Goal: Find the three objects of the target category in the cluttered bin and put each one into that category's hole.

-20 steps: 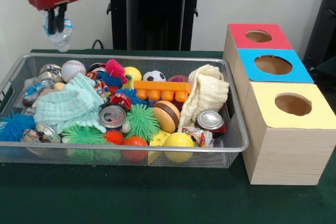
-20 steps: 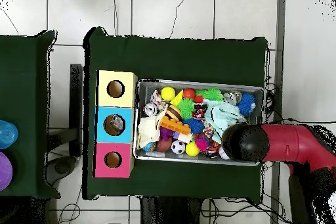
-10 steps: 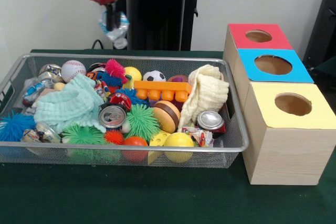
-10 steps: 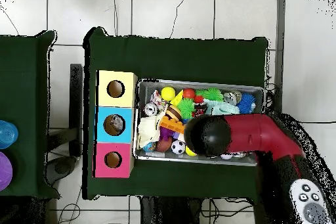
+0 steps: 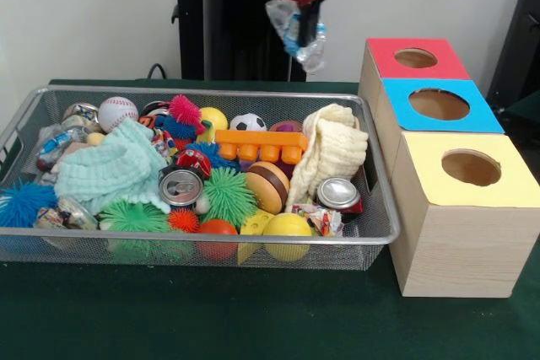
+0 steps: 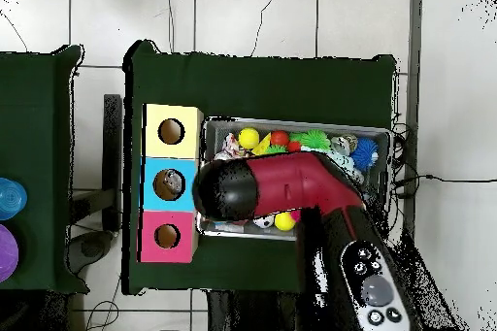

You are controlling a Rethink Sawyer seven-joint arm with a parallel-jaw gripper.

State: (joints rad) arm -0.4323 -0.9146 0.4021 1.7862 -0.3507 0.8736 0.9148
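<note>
My gripper (image 5: pixel 305 16) hangs high above the bin's far right corner, shut on a crumpled clear plastic bottle (image 5: pixel 297 33) with a blue label that dangles below it. It is left of the red-topped box (image 5: pixel 384 55) and still above bin level. Beside that box stand the blue-topped box (image 5: pixel 396 94) and the yellow-topped box (image 5: pixel 422 151), each with a round hole. In the overhead view the arm's black head (image 6: pixel 228 191) covers the gripper and the bin's end nearest the blue box (image 6: pixel 152 172). Something grey shows inside the blue hole (image 6: pixel 170 183).
The wire bin (image 5: pixel 211 249) holds balls, spiky toys, a mint cloth (image 5: pixel 110 166), a cream cloth (image 5: pixel 333 151), an orange block (image 5: pixel 260 142), two drink cans (image 5: pixel 180 187) (image 5: pixel 338 194) and more crushed plastic (image 5: pixel 80 113). The red arm (image 6: pixel 320 186) lies across the bin.
The gripper has carried the plastic bottle across the bin, from above its far end to its end beside the boxes. The bin's contents have not moved.
</note>
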